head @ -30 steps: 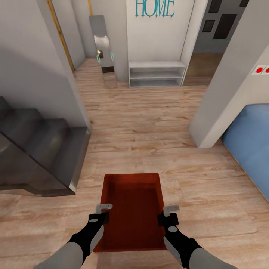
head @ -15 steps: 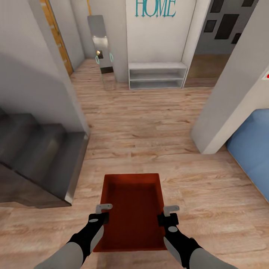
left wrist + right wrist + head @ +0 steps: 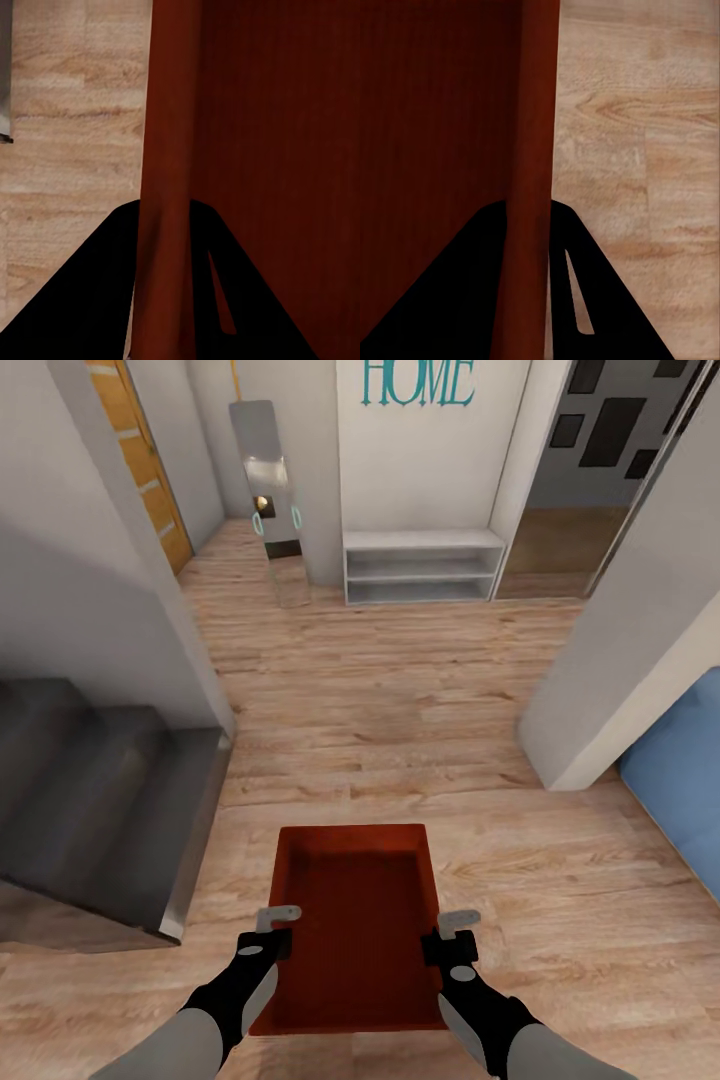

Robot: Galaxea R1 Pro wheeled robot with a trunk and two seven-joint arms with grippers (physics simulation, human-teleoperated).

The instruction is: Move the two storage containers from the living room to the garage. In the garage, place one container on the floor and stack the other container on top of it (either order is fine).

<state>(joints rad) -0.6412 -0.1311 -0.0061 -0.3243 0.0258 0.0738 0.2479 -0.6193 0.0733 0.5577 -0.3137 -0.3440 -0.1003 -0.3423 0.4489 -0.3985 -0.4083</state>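
Head view, looking down our own arms: we hold a red-orange bin [image 3: 350, 925] level in front of us above the wood-plank floor [image 3: 400, 710], one hand on each long side. Our left gripper [image 3: 272, 926] is clamped on the bin's left wall, and our right gripper [image 3: 452, 933] is clamped on the right wall. The left wrist view bears this out: the bin's wall [image 3: 166, 180] runs straight between two dark fingers [image 3: 90, 300], one on the outside and one inside, with the bin's flat bottom on one side and plank floor on the other. The right wrist view shows the same grip mirrored, the wall [image 3: 534, 150] pinched between the fingers [image 3: 457, 292]. The bin is empty.

Beyond the bin, dark grey stairs [image 3: 100, 800] rise at our left against a white wall. At our right a white wall corner [image 3: 620, 680] juts out, with a blue sofa [image 3: 680, 770] just behind it at the frame's edge. Farther on, a low white shelf [image 3: 422, 565] stands against a wall bearing teal letters reading HOME [image 3: 414, 382]. Left of the shelf leans a tall mirror [image 3: 268, 490], and farther left is an orange-brown door [image 3: 140, 460]. Right of the shelf mirrored sliding doors reflect a wall with dark picture frames [image 3: 610, 420].
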